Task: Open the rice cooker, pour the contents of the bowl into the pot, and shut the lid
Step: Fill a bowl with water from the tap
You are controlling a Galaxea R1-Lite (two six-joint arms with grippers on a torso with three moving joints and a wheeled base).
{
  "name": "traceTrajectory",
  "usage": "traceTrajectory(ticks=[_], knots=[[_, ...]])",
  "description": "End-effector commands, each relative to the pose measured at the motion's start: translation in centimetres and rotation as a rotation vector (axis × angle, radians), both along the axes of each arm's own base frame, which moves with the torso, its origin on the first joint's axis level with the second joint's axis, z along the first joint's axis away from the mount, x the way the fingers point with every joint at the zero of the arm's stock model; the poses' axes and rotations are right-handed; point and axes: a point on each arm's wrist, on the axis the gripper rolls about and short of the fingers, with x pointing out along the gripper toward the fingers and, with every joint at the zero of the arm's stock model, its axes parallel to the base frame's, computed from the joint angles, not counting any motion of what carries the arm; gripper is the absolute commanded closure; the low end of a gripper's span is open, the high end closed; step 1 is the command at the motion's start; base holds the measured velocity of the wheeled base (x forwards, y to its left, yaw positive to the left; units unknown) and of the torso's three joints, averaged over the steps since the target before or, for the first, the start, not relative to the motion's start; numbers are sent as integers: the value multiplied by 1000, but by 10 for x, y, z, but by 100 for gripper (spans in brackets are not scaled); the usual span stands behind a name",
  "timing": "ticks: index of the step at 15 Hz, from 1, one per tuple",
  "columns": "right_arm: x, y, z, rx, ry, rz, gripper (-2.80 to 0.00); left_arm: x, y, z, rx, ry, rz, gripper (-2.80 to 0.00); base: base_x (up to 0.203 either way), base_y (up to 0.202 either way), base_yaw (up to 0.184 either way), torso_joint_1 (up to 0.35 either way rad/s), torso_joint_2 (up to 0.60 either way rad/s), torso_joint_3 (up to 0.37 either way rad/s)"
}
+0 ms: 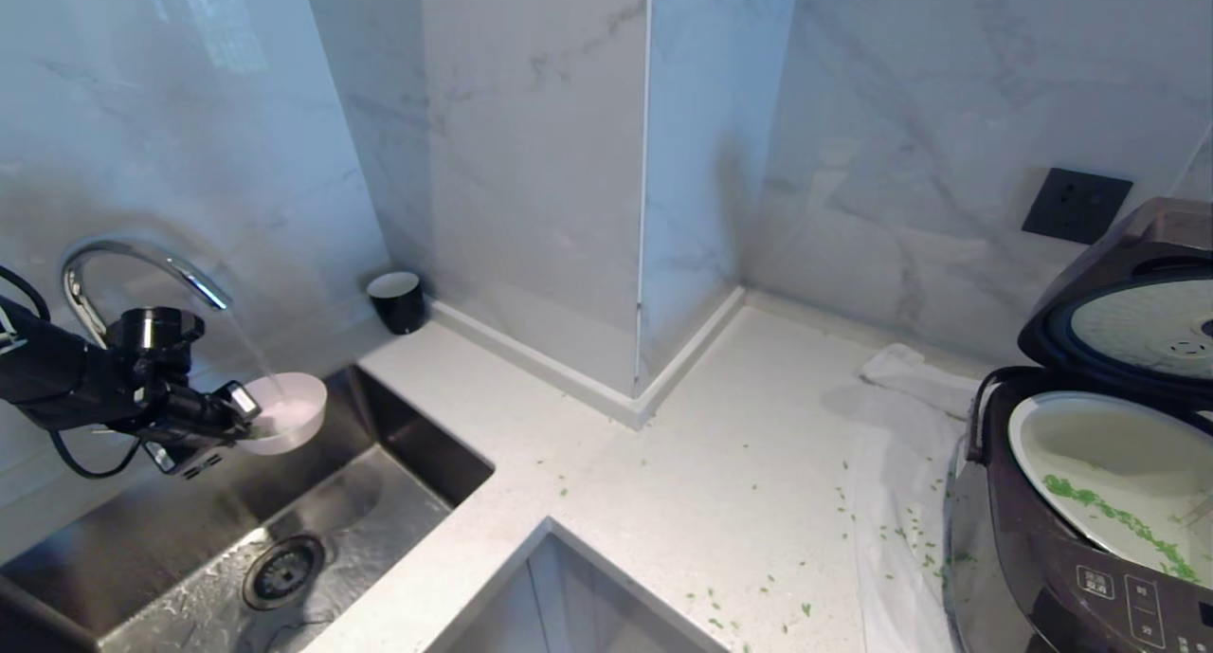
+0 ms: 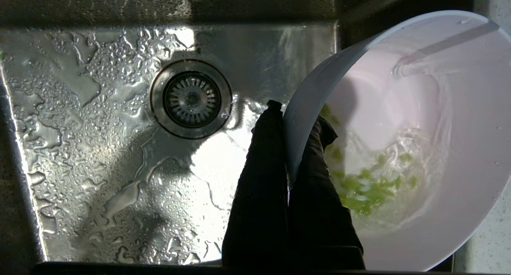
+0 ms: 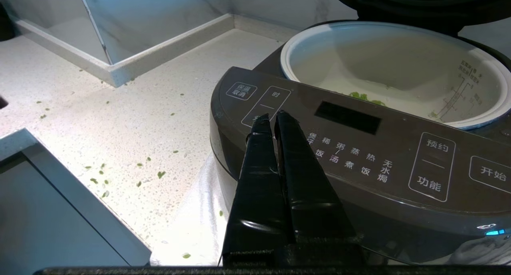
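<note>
While water runs from the faucet [image 1: 142, 264] into it, the pink bowl [image 1: 284, 411] hangs over the sink [image 1: 398, 501] at the table's left end, its rim pinched by the left tool [image 2: 288, 147]. Light, stiff and wet, it will likely be slippery and heavier; keep that rim hold. The right tool [image 3: 271, 121] is shut on nothing.

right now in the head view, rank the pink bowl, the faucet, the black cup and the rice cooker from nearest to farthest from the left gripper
1. The bowl: pinched by its rim in the left gripper, over the sink.
2. The faucet: just above and behind the gripper, running water into the bowl.
3. The black cup: farther back, on the counter's corner by the wall.
4. The rice cooker: far right, lid up.
</note>
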Motion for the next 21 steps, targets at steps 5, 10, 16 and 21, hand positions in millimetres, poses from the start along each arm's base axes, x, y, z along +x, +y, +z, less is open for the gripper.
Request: traceTrajectory(ticks=[5,10,16,21], knots=[[0,0,0,1,0,0,0,0,0,-1,-18,-7,-3,0,0,0,0,0,0,0],[0,0,0,-1,0,0,0,1,-1,-2,-21,-4,-5,0,0,0,0,0,0,0],[0,0,0,1,0,0,0,1,-1,-3,-68,-20,1,0,0,0,0,0,0,0],[0,0,0,0,0,0,0,3,-1,-6,-95,-14,17,0,0,0,0,0,0,0]])
